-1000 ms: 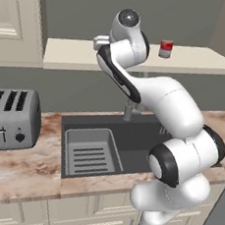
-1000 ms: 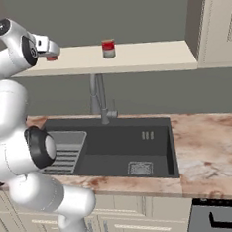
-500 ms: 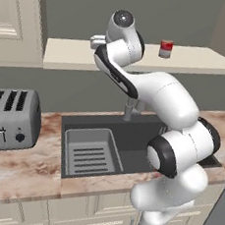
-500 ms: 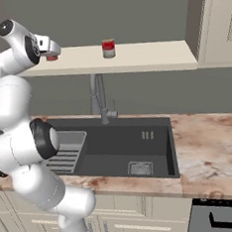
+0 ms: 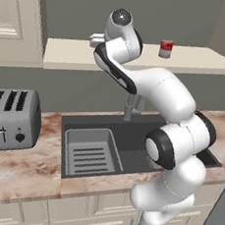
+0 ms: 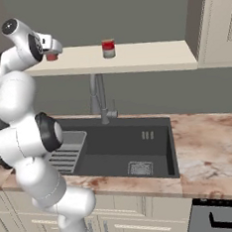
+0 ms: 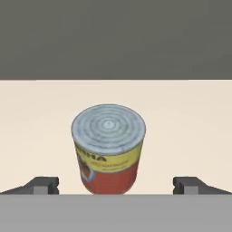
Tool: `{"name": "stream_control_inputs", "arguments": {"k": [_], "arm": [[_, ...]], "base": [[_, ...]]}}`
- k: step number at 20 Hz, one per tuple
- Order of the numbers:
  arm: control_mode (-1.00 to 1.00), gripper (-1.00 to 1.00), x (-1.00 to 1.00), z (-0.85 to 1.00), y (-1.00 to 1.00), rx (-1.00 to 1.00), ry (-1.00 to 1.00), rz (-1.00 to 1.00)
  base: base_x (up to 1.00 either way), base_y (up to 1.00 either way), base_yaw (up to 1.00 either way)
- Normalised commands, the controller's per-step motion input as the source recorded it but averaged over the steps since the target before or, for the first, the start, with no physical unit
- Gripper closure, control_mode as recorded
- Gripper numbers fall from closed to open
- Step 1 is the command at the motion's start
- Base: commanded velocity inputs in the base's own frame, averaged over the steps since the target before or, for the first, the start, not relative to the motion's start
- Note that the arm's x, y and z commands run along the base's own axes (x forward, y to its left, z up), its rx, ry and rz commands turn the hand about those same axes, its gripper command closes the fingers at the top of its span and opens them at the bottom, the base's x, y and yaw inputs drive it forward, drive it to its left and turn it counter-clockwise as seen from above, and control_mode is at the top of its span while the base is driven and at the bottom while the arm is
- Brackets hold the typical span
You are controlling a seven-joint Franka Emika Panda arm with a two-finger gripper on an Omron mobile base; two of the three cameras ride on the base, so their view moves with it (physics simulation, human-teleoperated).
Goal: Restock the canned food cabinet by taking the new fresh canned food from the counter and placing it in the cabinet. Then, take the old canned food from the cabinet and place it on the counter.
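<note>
The gripper (image 7: 115,186) is spread wide, its two dark fingertips (image 7: 43,185) standing far apart at either side of the hand view with nothing pinched between them. Straight ahead, centred in that gap and just beyond the tips, stands the old canned food (image 7: 108,148): upright, grey ribbed top facing up, yellowish-green label band over a red base, long axis vertical on the cream shelf board of the canned food cabinet (image 7: 190,118). In the right base view the same can (image 6: 52,56) peeks out red just beside the hand at the shelf's left end.

The coming move turns on this one relation: the can lies dead ahead along the gripper's reach, so in my judgement a short straight advance would bring its sides between the fingers before they close across it.

Further along the shelf, well apart to the right, the new fresh canned food (image 5: 165,49) stands upright, red over a pale band, so the restocking half looks done. Below runs the counter (image 5: 25,161), with its dark sink (image 5: 130,146) and a toaster (image 5: 7,118) at the left
</note>
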Motion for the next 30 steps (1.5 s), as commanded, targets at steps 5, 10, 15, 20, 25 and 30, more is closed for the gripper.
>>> {"name": "stream_control_inputs", "arguments": {"k": [5,10,15,20,25,30], "arm": [[-1.0,-1.0,0.19,-0.01,0.02,0.0,0.0,0.0],[-1.0,-1.0,0.14,-0.03,0.03,0.0,0.0,0.0],[-1.0,-1.0,0.09,-0.03,0.05,0.0,0.0,0.0],[-1.0,-1.0,0.05,-0.04,0.0,0.0,0.0,0.0],[-1.0,1.0,0.01,-0.02,0.0,0.0,0.0,0.0],[-1.0,1.0,0.0,0.0,0.0,0.0,0.0,0.0]], "base": [[0.0,0.0,0.0],[0.0,0.0,0.0],[0.0,0.0,0.0],[0.0,0.0,0.0],[0.0,0.0,0.0],[0.0,0.0,0.0]]}}
